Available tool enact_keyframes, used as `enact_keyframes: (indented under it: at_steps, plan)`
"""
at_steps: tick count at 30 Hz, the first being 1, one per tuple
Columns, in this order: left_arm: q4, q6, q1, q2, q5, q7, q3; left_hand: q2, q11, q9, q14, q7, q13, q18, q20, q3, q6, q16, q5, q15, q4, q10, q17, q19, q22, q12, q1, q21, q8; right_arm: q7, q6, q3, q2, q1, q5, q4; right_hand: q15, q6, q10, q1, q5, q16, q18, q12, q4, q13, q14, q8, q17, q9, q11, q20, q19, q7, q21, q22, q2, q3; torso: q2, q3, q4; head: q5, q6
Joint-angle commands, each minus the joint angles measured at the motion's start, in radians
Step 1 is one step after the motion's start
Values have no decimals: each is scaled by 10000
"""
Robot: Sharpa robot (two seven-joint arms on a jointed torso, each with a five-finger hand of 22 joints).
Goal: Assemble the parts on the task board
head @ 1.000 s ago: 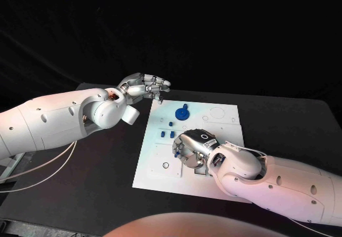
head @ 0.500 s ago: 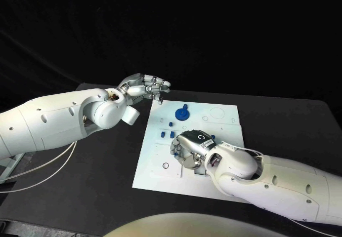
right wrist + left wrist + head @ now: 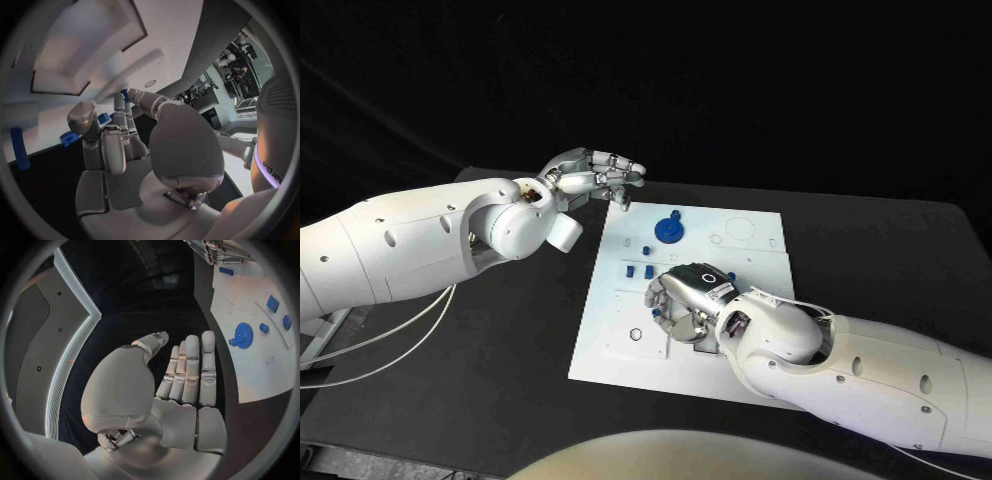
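This looks like a robotics lab or test cell. A matte black table (image 3: 877, 250) stands before a black backdrop, and on it lies a flat white rectangular task board (image 3: 747, 232) with cut-out recesses and small blue plastic parts (image 3: 669, 230). Two glossy white robot arms with silver metal hands, left (image 3: 596, 175) and right (image 3: 687, 300), work over it.

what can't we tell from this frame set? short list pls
- Head view: right hand covers the middle of the task board; whatever lies under it is hidden.
- Right wrist view: can't tell whether the fingers pinch a part.
- Left hand: holds nothing.
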Motion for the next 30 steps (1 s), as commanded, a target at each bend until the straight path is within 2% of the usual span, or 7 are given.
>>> enact_keyframes:
  at_steps: [1,13,21,26,28,29,30]
  plan:
    - [-7,126,10,17,64,9,6,10,5,13,-51,-14,-9,104,60,-57,-103,-7,-42,3,-22,-57,-12,-27,-19,9,-54,-41,51,-166,-470,-24,-112,-34,-67,42,120,-261,-402,-155,32,-95,88,19,26,-18,467,-154,240,-81,88,61,-186,29,-357,-161,-143,-277,-3,13,2,-14,28]
    - [-63,175,9,-7,66,7,-1,20,14,36,-53,0,-11,105,71,-102,-197,12,-121,13,1,-75,-25,-18,-53,31,-92,-63,112,-213,-900,63,-1046,218,126,916,140,-234,-758,-117,155,-127,108,346,10,72,426,-151,168,-127,112,110,-200,45,-483,-193,-91,-815,-7,15,-16,-77,96]
    - [-63,227,8,-49,66,-7,-15,29,12,42,-54,-2,-11,106,72,-102,-210,16,-124,12,-3,-77,-27,-16,-61,36,-81,-67,129,-356,-40,149,-2173,946,1403,1335,182,-232,-1040,-94,183,-155,115,397,56,41,411,-176,102,-169,165,133,-213,99,-586,-230,-47,-992,-21,2,-31,-163,145]
    - [-58,261,8,-64,67,-18,-30,29,12,42,-54,-2,-11,106,72,-102,-210,16,-124,12,-3,-77,-27,-16,-61,36,-81,-67,129,-234,647,170,-2818,1354,1784,1318,310,-726,-2072,753,395,-270,189,782,535,-218,221,-499,-163,-522,329,303,-483,134,-1247,-443,528,-3772,-19,5,-42,-225,198]
    - [-58,274,8,-60,67,-19,-35,29,12,42,-54,-2,-11,106,72,-102,-210,16,-124,12,-3,-77,-27,-16,-61,36,-81,-67,129,-196,873,172,-2927,1418,1769,1243,421,-899,-2556,1439,128,-333,242,894,1474,-426,140,-451,-309,-643,424,367,-610,181,-1603,-574,590,-5580,-13,10,-32,-264,205]
    - [-56,280,8,-56,67,-18,-36,36,11,50,-55,-4,-11,108,73,-101,-221,19,-115,11,-9,-77,-30,-13,-68,43,-70,-71,149,-188,974,172,-2957,1439,1730,1198,435,-1025,-2690,2050,53,-344,241,1026,2362,-542,110,-397,-355,-724,453,414,-623,192,-1712,-603,516,-6106,-7,6,-23,-309,234]
    - [-55,286,8,-52,67,-16,-38,36,11,50,-55,-4,-11,108,73,-101,-221,19,-115,11,-9,-77,-30,-13,-68,43,-70,-71,149,-184,1056,172,-2976,1452,1674,1154,469,-1174,-2787,2149,49,-378,273,1024,2638,-587,77,-444,-425,-769,476,405,-676,165,-1838,-657,387,-6344,-3,5,-21,-324,249]
